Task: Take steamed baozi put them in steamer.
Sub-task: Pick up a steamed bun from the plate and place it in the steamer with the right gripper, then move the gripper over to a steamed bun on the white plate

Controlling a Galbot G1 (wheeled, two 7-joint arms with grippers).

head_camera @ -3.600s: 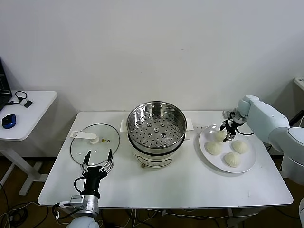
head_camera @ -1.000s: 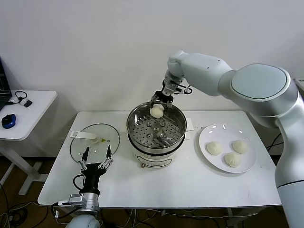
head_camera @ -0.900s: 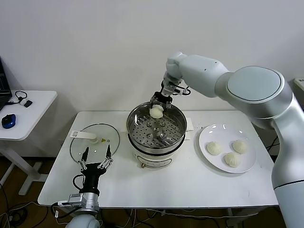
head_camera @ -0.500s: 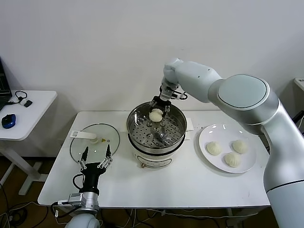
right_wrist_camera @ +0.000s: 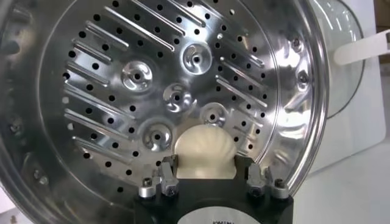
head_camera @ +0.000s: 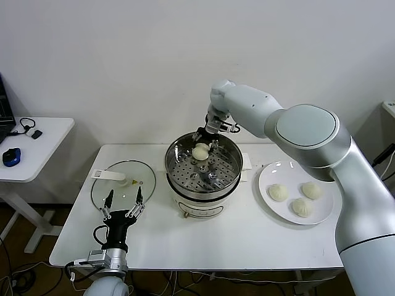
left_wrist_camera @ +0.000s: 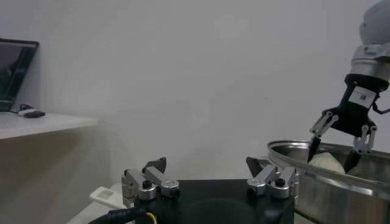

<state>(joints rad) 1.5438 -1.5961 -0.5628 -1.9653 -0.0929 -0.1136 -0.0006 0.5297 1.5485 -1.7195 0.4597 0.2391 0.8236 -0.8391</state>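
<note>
Nearest, the left end effector [head_camera: 123, 209] waits idle at the bench's [head_camera: 247, 246] front edge, its fingers spread wide and holding nothing, just short of the glass lid [head_camera: 123, 184]. Farther back, the right end effector [head_camera: 204, 142] hangs inside the steamer [head_camera: 202, 169], toward its far wall, jaws partly closed around one baozi [head_camera: 200, 152] held just above the perforated floor. No bun yet rests in the basket, so the first delivery is nearly made but not released. Well off to the right end effector's right, three buns [head_camera: 295, 198] remain on the white plate [head_camera: 325, 215], all left to carry.
</note>
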